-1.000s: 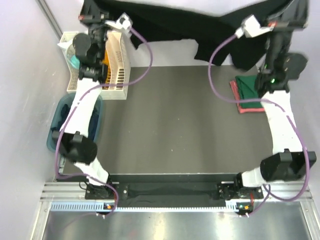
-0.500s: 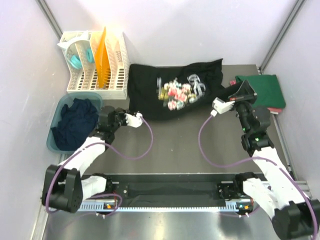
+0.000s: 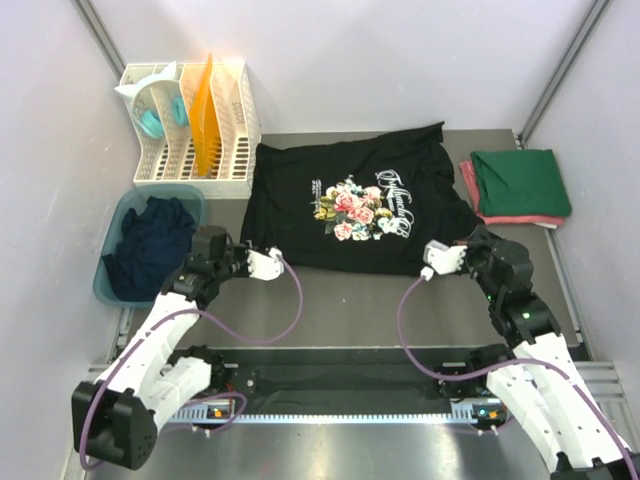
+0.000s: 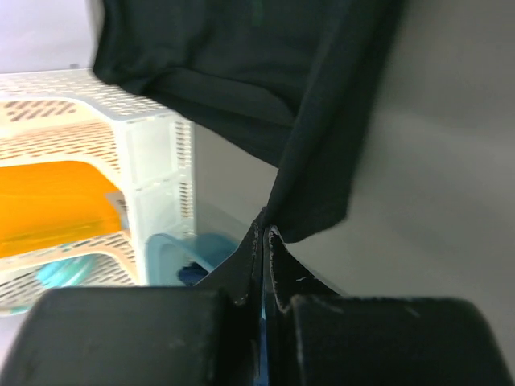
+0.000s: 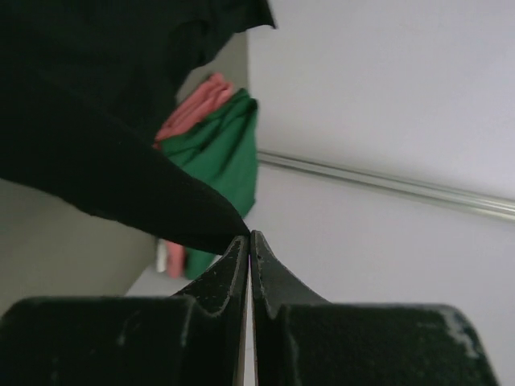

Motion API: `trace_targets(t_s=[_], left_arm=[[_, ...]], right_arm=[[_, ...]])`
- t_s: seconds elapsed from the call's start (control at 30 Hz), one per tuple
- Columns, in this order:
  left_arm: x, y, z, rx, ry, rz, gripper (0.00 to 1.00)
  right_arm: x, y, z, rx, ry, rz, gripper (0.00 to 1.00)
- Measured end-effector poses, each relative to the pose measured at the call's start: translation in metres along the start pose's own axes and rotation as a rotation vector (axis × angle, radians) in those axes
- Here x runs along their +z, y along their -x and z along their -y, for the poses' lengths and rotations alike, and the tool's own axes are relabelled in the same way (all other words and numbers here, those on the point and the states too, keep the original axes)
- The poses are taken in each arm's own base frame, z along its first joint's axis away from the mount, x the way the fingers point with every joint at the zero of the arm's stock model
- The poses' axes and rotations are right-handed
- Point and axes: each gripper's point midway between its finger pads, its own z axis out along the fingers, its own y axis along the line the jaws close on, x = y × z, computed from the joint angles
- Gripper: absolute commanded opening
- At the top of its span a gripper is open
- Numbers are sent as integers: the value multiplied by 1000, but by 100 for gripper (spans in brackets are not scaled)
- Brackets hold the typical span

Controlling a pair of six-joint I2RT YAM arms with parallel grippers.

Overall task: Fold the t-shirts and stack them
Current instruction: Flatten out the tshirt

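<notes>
black t-shirt [image 3: 350,170] flat, print up, far-centre of bench [image 3: 350,310] | left claw [image 4: 264,233] clamped on its near-left corner, right claw [image 5: 249,237] on near-right | cloth lay beyond both 2 claws, toward far edge

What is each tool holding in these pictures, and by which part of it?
Both hold the black t-shirt: the left tool pinches its near left corner, the right tool its near right corner, jaws shut on the cloth.
</notes>
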Motion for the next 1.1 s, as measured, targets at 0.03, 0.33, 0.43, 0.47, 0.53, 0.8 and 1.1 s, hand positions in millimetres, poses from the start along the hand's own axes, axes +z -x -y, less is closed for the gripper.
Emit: trace_targets(t_s=[0.03, 0.33, 0.43, 0.47, 0.53, 0.8, 1.1], left_arm=[[-4, 0, 5, -2, -23, -1, 0], [-40, -5, 51, 37, -198, -30, 0], [-50, -7, 65, 55, -246, -35, 0], [-53, -8, 70, 60, -267, -37, 0], [-59, -9, 81, 62, -311, -41, 0], [-75, -10, 104, 55, -397, -42, 0], [-78, -10, 107, 65, -401, -40, 0]], right_arm=[[-3, 0, -9, 9, 33, 2, 0], [-38, 2, -70, 35, 321, 27, 0], [-50, 2, -76, 36, 378, 31, 0], [-53, 3, -79, 37, 395, 35, 0], [-61, 4, -85, 40, 433, 43, 0], [-84, 3, -107, 39, 523, 52, 0], [-107, -1, -105, 10, 570, 47, 0]])
